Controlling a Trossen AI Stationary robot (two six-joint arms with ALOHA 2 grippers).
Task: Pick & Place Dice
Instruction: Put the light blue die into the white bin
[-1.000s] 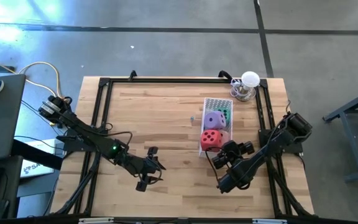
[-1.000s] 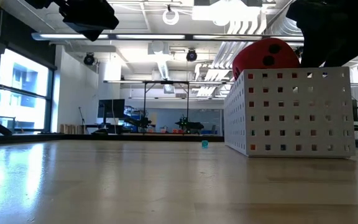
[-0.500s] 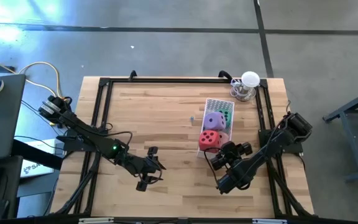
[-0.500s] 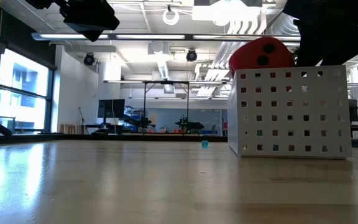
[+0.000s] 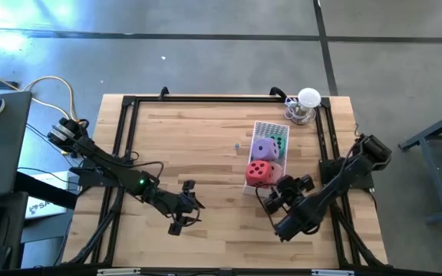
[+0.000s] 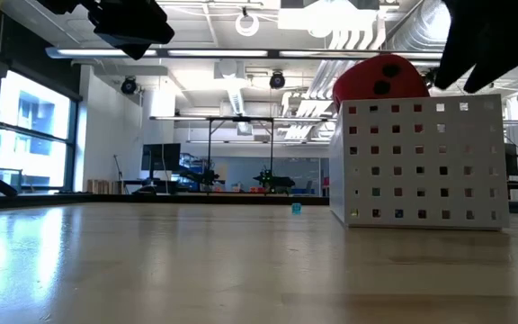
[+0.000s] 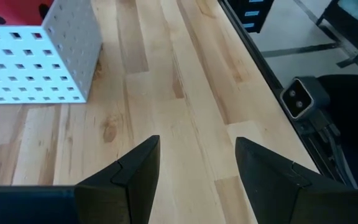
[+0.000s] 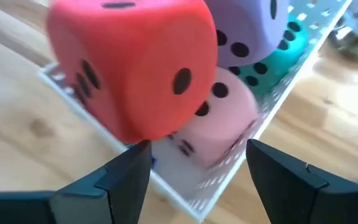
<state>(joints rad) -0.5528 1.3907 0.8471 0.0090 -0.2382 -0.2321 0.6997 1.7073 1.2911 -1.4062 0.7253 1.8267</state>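
The right gripper (image 5: 276, 196), fingers apart and empty, sits just beside the white basket (image 5: 276, 127); the red die (image 5: 260, 172) (perched atop the others) could roll out if bumped.

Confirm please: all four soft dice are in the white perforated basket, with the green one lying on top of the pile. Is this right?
Not quite. The red soft die lies on top, not the green soft die, which sits lower beside the purple soft die. The high view shows this; all four, with the pink soft die, are in the white perforated basket.
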